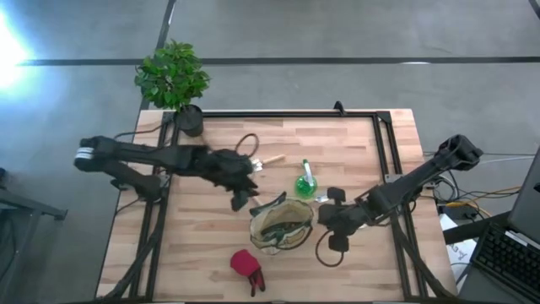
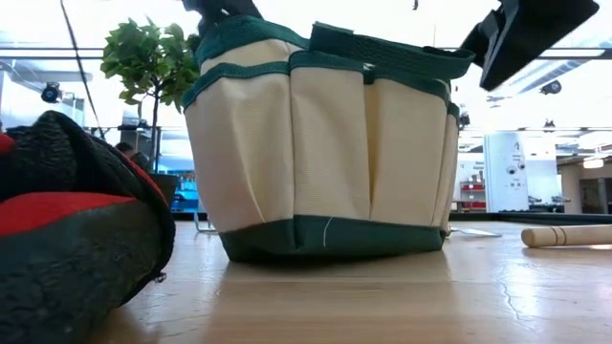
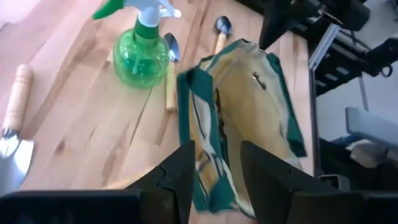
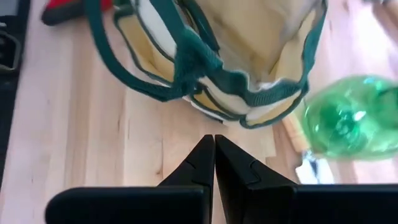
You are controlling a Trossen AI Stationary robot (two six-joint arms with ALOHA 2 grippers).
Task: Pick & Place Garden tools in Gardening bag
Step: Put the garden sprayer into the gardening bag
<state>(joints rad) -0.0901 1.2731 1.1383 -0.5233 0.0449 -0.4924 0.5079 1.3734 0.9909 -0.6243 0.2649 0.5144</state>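
Note:
The tan gardening bag (image 1: 283, 225) with green trim stands upright on its base at the table's middle, and it fills the low view (image 2: 325, 143). My left gripper (image 3: 217, 171) is partly closed just above the bag's left rim, with a green strap (image 3: 198, 134) showing between its fingers. My right gripper (image 4: 214, 149) is shut and empty, close to the bag's right side. The green spray bottle (image 1: 305, 182) stands behind the bag. Two small wooden-handled tools (image 3: 169, 71) lie beside the bottle. A trowel (image 3: 15, 124) lies farther left. The red glove (image 1: 246, 266) lies near the front edge. My left gripper comes at the bag's rim from above and from the table's left, with its partly closed fingers (image 3: 183, 171) on either side of the green strap (image 3: 202, 155). I cannot tell whether they touch the strap.
A leafy potted plant (image 1: 173, 74) in a black pot (image 1: 191, 120) stands at the far left corner. A dark cord loop (image 1: 246, 143) lies behind my left arm. A black frame (image 1: 384, 143) edges the table. Bare wood lies at the front left.

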